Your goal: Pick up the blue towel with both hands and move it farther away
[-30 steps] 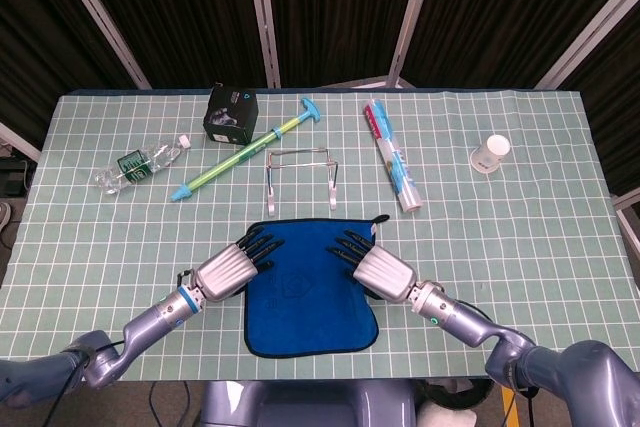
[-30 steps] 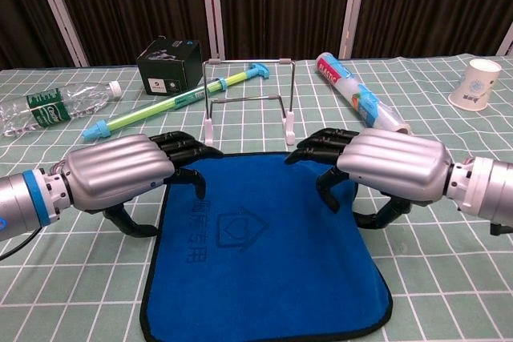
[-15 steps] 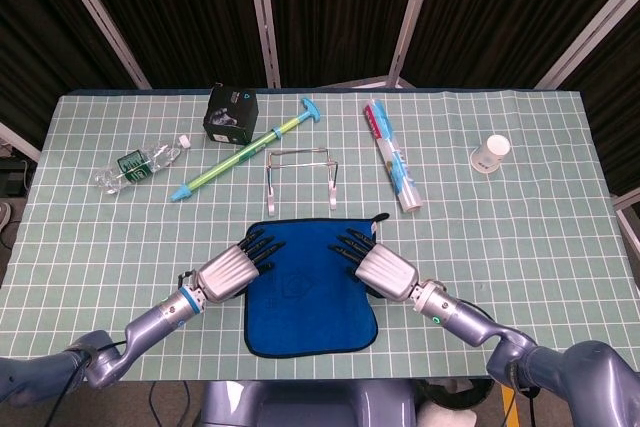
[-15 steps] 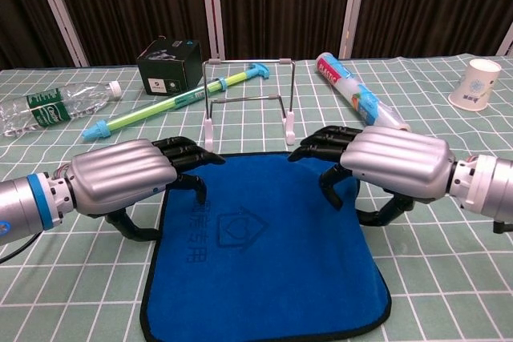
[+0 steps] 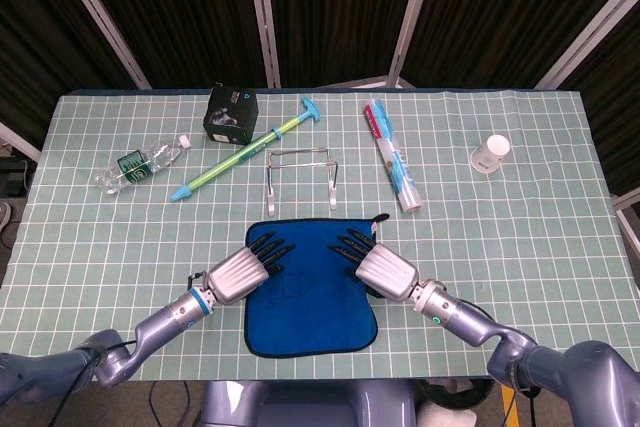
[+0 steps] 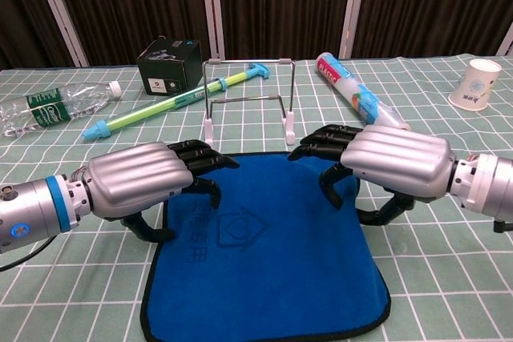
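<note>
My left hand (image 6: 140,182) has slid slightly right over the last second, its fingers still over the left edge of the blue towel (image 6: 268,254), as before; my right hand (image 6: 385,162) has barely moved and hovers over the towel's far right corner. Both hands are palm down with dark fingers curled toward the cloth, nothing pinched yet as far as I can tell; whether the fingertips (image 6: 210,167) actually touch the fabric I cannot say. The towel lies flat on the table (image 5: 520,207) at the near centre, unlifted, just near of the wire rack (image 6: 247,102). My read: I'm lined up on both sides, so the grasp on the far corners comes next, then lift and carry away from me, watching the rack right behind it. Writing: the towel has an embossed house outline with characters beside it, too faint to read. The rolled packet (image 6: 357,94) at far right shows red lettering I can't make out. The black box (image 6: 168,66) at far left carries a small white label, unreadable. The bottle (image 6: 56,106) has a green label, the paper cup (image 6: 475,84) a blue print, both illegible. A green and blue stick (image 6: 172,103) lies near the box.
</note>
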### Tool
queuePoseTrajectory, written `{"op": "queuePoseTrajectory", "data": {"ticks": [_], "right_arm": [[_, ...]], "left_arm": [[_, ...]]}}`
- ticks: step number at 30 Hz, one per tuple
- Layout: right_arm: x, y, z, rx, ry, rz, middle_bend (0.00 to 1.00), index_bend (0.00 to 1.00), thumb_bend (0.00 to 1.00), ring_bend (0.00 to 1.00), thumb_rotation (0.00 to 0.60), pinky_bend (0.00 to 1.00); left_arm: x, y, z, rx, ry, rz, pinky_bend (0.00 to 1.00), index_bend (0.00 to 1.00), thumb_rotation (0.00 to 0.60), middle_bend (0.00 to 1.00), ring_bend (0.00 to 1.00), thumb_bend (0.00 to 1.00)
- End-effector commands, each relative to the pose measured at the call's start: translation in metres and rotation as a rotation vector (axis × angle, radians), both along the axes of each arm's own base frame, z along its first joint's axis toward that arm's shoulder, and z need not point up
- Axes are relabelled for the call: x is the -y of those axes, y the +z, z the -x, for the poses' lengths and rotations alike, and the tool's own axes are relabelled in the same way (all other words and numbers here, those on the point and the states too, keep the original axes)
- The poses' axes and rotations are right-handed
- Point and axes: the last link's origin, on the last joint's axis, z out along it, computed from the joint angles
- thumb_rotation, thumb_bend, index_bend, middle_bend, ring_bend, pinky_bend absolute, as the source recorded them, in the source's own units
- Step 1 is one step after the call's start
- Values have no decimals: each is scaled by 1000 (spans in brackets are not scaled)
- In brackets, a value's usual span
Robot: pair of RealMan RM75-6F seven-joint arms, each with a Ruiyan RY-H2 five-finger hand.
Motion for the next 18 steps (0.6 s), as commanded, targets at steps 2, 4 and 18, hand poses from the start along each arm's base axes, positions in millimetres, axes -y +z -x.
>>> {"op": "queuePoseTrajectory", "data": {"ticks": [2,4,18], "right_arm": [[0,0,1,0,-1,0,74,627,431,0,600,0],[1,1,1,0,-2,3,74,627,431,0,600,0],[0,1,3,2,-3,5,73,628,431,0,600,0]], "left_arm": [[1,-1,1,-10,5,5,0,335,600,0,0,307],[1,-1,3,-19,11,9,0,336,600,0,0,307],[-2,15,22,-39,38,-17,0,336,600,0,0,306]]}}
